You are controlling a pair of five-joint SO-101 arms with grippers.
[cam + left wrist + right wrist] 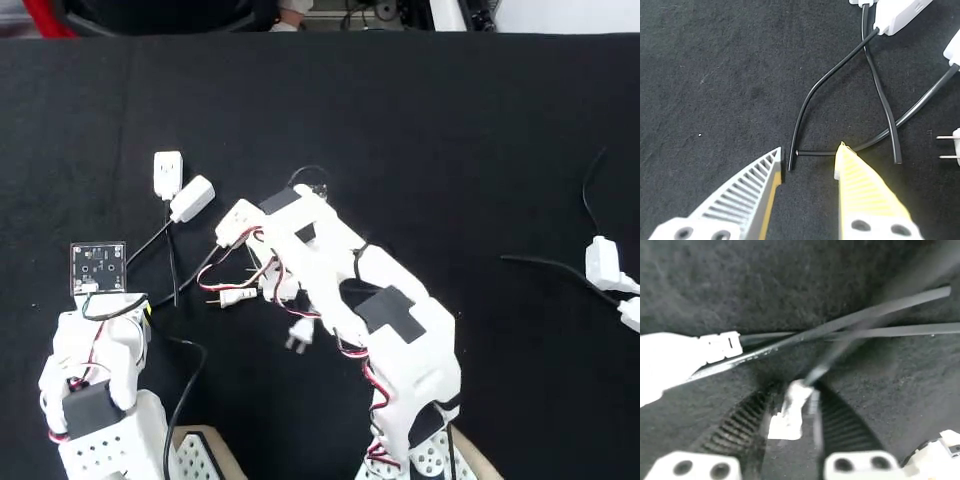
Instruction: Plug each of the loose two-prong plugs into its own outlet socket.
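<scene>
Right wrist view: right gripper (792, 392) has its jaws nearly closed, pinching a small white plug (786, 417) whose black cord runs out ahead. A white socket body (675, 360) lies just beside it on the black table (790, 280), with cords crossing in front.

High view: the right arm stretches from the near edge toward the upper socket (167, 172) and lower socket (192, 198) at left centre. Two more plugs lie loose by that arm. The first loose plug (236, 296) has its prongs pointing left, and the second loose plug (298, 339) is nearer the arm's base.

Left wrist view: left gripper (811, 152) has its jaws part open and holds nothing. Its tips are low over the cloth, with a black cord (809, 95) ending between them.

White cable ends (604, 262) sit well apart at the table's right edge.
</scene>
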